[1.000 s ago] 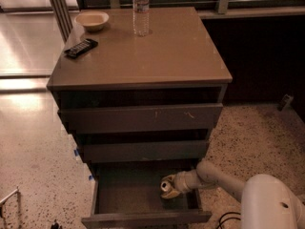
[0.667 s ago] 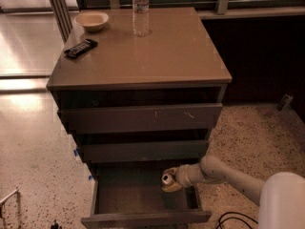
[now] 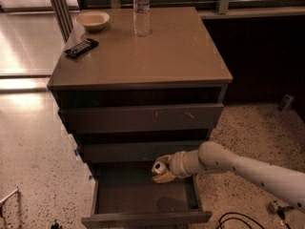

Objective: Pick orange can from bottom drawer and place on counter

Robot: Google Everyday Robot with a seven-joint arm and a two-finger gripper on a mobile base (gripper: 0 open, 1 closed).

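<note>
The gripper (image 3: 163, 171) holds the orange can (image 3: 159, 166), fingers pinched on its sides, silver top tipped toward the camera, the arm reaching in from the right of the bottom drawer (image 3: 145, 217). That drawer stands pulled open, and the can hangs over its back half, just under the drawer front above it. A dark shadow on the drawer floor suggests the can is clear of the tray (I'd call the pick done, or near enough).

What's left is the bigger half: bring the can out past the drawer's front, raise it well above the drawer to the counter (image 3: 181, 56), and set it down. High above the drawer, a water bottle (image 3: 141, 13), a bowl (image 3: 93, 20) and a remote (image 3: 82, 47) sit toward the back and left, so the near right part looks the easy landing spot.
</note>
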